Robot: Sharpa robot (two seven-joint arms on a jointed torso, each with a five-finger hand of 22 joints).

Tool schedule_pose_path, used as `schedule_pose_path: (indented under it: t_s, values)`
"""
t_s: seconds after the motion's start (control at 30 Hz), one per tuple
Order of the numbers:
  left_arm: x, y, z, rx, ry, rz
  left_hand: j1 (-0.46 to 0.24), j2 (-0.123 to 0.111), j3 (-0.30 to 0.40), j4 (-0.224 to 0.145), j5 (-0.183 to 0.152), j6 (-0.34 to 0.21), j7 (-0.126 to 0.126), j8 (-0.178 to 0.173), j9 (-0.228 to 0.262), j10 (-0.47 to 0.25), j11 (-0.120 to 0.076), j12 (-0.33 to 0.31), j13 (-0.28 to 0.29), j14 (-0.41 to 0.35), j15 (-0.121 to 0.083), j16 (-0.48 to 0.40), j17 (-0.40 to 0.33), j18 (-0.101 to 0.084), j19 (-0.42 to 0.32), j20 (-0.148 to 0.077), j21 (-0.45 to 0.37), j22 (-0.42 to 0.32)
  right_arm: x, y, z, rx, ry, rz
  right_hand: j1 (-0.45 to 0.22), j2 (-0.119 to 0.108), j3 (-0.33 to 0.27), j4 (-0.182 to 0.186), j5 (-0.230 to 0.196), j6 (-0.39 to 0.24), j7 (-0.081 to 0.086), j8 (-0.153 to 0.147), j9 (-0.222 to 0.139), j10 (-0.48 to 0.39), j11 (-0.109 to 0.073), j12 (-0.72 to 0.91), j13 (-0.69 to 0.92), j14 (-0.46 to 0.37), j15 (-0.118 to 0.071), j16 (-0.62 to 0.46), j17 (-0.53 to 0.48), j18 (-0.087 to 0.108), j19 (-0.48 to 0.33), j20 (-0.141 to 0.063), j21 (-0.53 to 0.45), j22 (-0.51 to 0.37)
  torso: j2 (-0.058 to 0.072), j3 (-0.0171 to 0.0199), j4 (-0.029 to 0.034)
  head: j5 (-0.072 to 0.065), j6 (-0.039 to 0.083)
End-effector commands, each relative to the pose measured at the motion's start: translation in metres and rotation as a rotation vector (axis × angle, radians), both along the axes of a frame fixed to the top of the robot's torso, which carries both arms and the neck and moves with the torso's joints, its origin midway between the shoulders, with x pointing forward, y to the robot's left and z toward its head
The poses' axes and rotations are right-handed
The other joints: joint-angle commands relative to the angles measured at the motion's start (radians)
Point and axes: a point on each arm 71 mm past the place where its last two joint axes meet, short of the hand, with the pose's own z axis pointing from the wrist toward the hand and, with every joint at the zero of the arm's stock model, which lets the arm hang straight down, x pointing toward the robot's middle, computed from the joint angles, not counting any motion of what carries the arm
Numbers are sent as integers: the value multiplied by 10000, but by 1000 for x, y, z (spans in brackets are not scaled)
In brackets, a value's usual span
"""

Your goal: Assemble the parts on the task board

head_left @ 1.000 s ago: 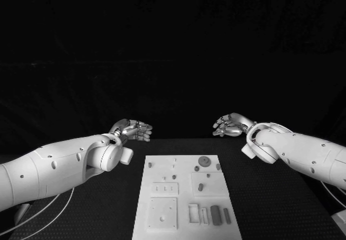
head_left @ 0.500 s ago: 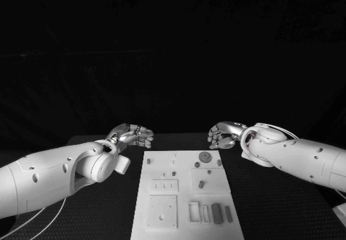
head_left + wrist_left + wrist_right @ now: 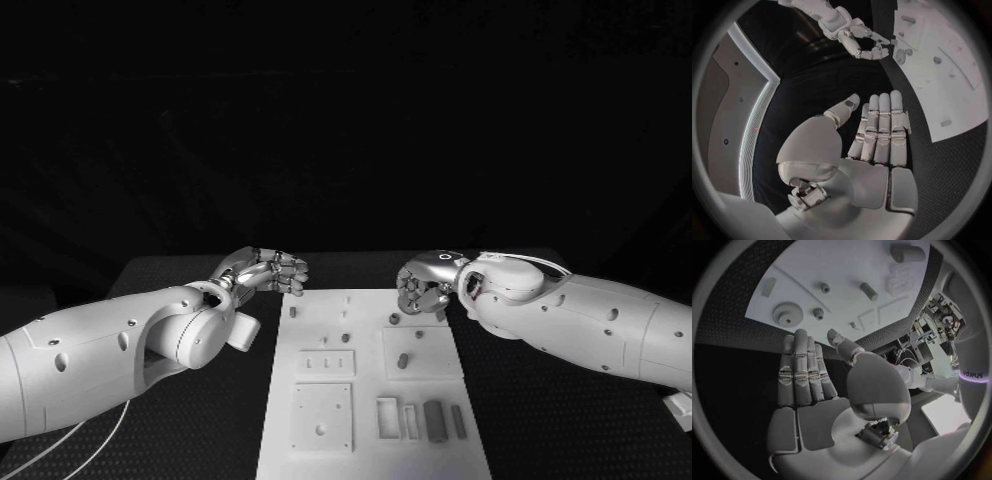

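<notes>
Since a moment ago the right hand (image 3: 423, 284) has swung in over the far right corner of the task board (image 3: 372, 400), fingers partly curled and empty above the gear part (image 3: 787, 313), while the left hand (image 3: 270, 271) hovers open off the far left corner; a hasty descent could knock the gear askew.

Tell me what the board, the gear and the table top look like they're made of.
Board: probably matte white plastic, evenly pale with no glare. Gear: seems moulded or printed plastic, dull grey with crisp teeth; metal can't be ruled out. Table: black covering with a fine dotted weave, likely rubber or fabric mat.
</notes>
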Motion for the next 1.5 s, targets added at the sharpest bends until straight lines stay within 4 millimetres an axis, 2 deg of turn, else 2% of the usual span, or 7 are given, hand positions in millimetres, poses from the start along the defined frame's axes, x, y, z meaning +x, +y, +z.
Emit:
schedule_pose_path:
  t_s: [0.03, 0.23, 0.27, 0.5, 0.87, 1.03, 1.5]
  values:
    - [-1, -5, 3, -139, -170, -326, 7, -56, -48, 9, 38, -7, 55, -70, -12, -4, 69, -72, 11, -33, 64, -60, 15, -113, -24, -33, -42, 14, 2, 1, -4, -702, -218, -21, 10, -85, 59, 19, 37, 71, -10, -72, -15, 85, 4, -59, -11, 75, 3, 60, 25, 206, 73, 2, 40, 45, 207, -46, 35, -42, 14]
    - [0, -5, 3, -143, -177, -328, -17, -60, -60, 11, 38, -18, 65, -97, -25, -9, 78, -108, 14, -36, 68, -98, 41, -123, -32, -35, -59, 15, 3, 6, -10, -832, -195, 40, 6, -82, 65, 19, 36, 76, -11, -87, -17, 99, 3, -93, -16, 89, 1, 63, 43, 206, 89, -6, 43, 57, 374, -85, 87, -73, 26]
    - [0, -5, 3, -141, -174, -324, -18, -60, -61, 12, 38, -18, 66, -99, -26, -10, 79, -112, 15, -36, 68, -101, 43, -124, -32, -35, -60, 15, 3, 7, -11, -860, -200, 60, 3, -81, 65, 20, 36, 75, -10, -91, -18, 100, 4, -100, -18, 91, 1, 64, 46, 206, 92, -7, 44, 60, 383, -79, 83, -68, 13]
    - [0, -4, 3, -138, -174, -290, -37, -59, -70, 15, 37, -20, 70, -114, -32, -9, 83, -134, 18, -35, 69, -126, 62, -129, -33, -36, -70, 17, 3, 10, -14, -929, -142, 78, -36, -95, 61, 28, 36, 63, -1, -129, -27, 98, 13, -175, -33, 98, 8, 57, 73, 206, 106, -11, 41, 79, 532, -137, 103, -93, -4]
    - [1, -4, 3, -135, -165, -294, -66, -63, -84, 18, 37, -23, 75, -134, -40, -10, 89, -166, 23, -31, 72, -159, 89, -134, -34, -38, -83, 19, 2, 13, -19, -1009, -16, 161, -72, -100, 58, 35, 36, 68, 2, -148, -30, 114, 17, -220, -39, 102, 12, 51, 92, 206, 112, -13, 37, 93, 698, -181, 108, -101, 12]
    - [2, -3, 3, -126, -166, -253, -81, -64, -92, 19, 35, -27, 79, -145, -44, -10, 93, -183, 26, -30, 74, -177, 104, -137, -36, -38, -90, 20, 3, 15, -23, -1076, 40, 168, -81, -95, 60, 34, 36, 76, -1, -155, -29, 129, 16, -239, -40, 99, 11, 45, 101, 206, 125, -17, 43, 105, 714, -155, 101, -91, 6]
    - [1, -3, 3, -130, -139, -272, -115, -65, -108, 25, 31, -31, 86, -167, -52, -8, 98, -219, 34, -23, 76, -216, 138, -141, -33, -38, -104, 24, 2, 19, -31, -1182, 205, 255, -123, -13, 75, 38, 36, 166, -33, -152, -14, 259, -10, -282, -24, 111, -7, 34, 145, 206, 157, -33, 62, 156, 773, -147, 104, -18, -6]
